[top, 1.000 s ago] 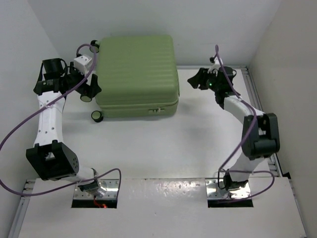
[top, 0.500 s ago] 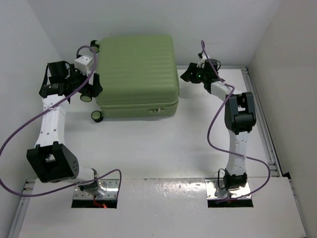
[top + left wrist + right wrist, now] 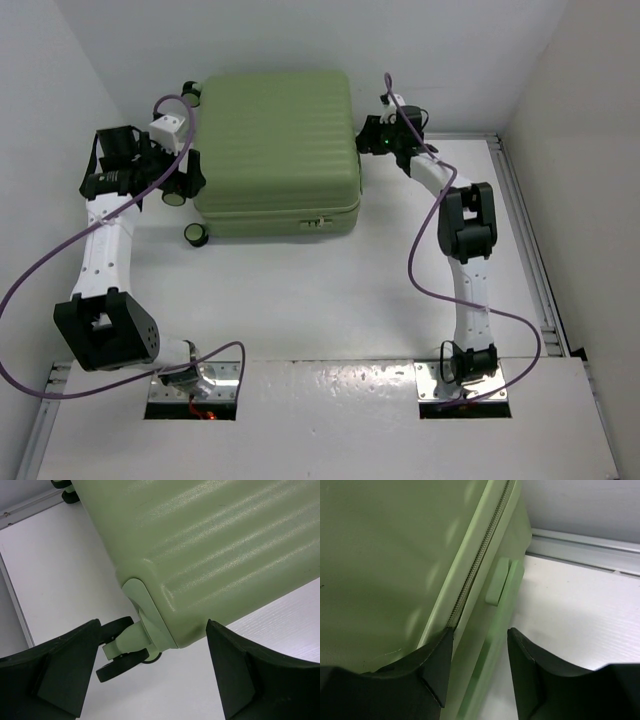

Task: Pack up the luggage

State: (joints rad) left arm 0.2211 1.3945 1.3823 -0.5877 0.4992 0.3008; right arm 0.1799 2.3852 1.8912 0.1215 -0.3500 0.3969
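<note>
The white bench (image 3: 300,300) carries one big thing: the light-green ribbed suitcase (image 3: 275,140). It lies flat and zipped shut against the far edge, nearer the far-left corner.

The left end effector (image 3: 188,175) hangs at the suitcase's left side. In the wrist view the left end effector (image 3: 152,625) is spread wide and holds nothing, with the suitcase's near-left corner and a black wheel (image 3: 120,650) in the gap between its fingers.

The right end effector (image 3: 368,140) sits against the suitcase's right side. Seen close, the right end effector (image 3: 480,632) is about half open. One fingertip lies by the zipper (image 3: 480,555) and the side handle (image 3: 502,585) runs into the gap. A sliver of space shows beside the handle, so nothing is gripped.
</note>
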